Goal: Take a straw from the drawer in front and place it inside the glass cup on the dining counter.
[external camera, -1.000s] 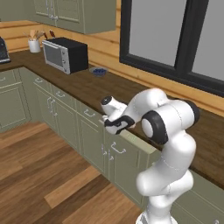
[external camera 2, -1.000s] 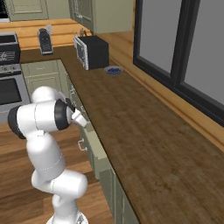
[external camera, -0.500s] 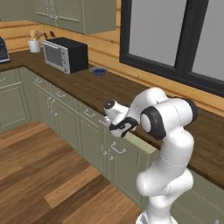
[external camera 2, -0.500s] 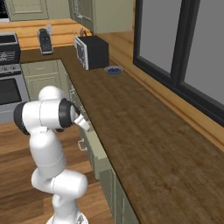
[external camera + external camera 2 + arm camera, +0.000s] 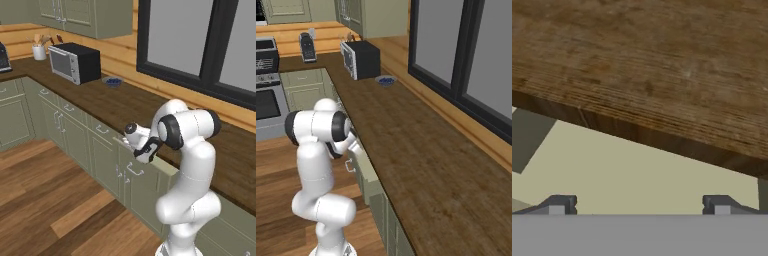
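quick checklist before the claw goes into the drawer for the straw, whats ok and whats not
1. Drawer pulled out from under the worktop: ok, it stands partly open in both base views.
2. Claw open: ok, its two tips sit wide apart in the hand view.
3. Claw empty: ok, nothing lies between the tips.
4. Claw at the drawer: ok, the hand view looks onto the pale drawer floor below the worktop edge.
5. Straw located: cannot tell, no light-green stick can be made out on the visible drawer floor.
6. Enough opening to reach in: cannot tell, the worktop edge overhangs much of the drawer.
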